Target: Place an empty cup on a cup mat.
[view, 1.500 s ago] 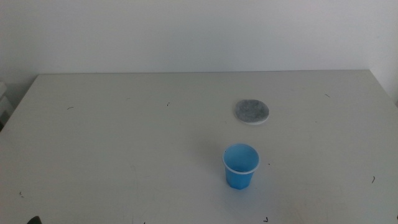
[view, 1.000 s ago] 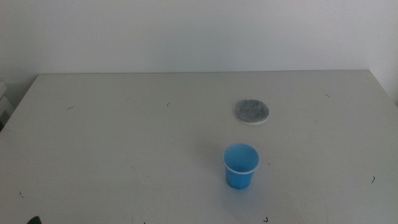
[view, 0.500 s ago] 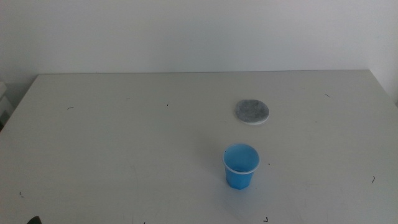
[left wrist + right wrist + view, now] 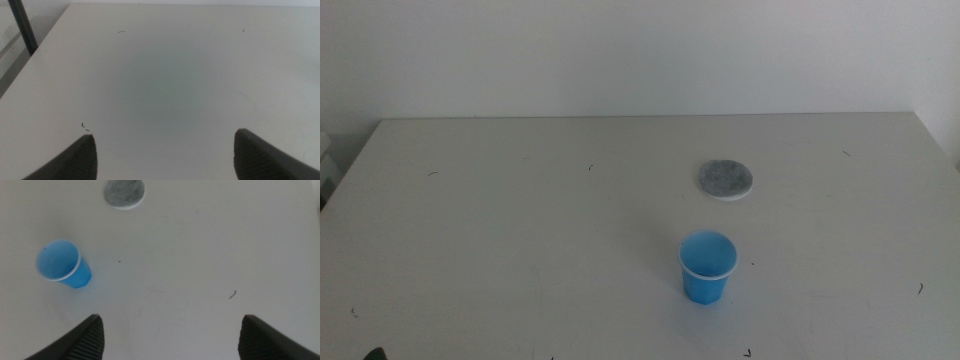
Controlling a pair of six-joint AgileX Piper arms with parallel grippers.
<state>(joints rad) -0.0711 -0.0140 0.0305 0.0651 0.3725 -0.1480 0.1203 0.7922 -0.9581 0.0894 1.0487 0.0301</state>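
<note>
The blue cup (image 4: 707, 266) stands upright and empty on the white table (image 4: 520, 230), right of centre and near the front. The grey speckled cup mat (image 4: 725, 179) lies flat a short way behind it, apart from it. Both also show in the right wrist view: the cup (image 4: 63, 263) and the mat (image 4: 124, 192). My right gripper (image 4: 170, 337) is open and empty, above the table well short of the cup. My left gripper (image 4: 165, 152) is open and empty over bare table near the left front. Neither arm reaches into the middle view.
The table's left edge (image 4: 35, 55) and a dark post (image 4: 22, 27) beyond it show in the left wrist view. A small dark tip (image 4: 375, 354) sits at the bottom left of the middle view. A white wall stands behind the table.
</note>
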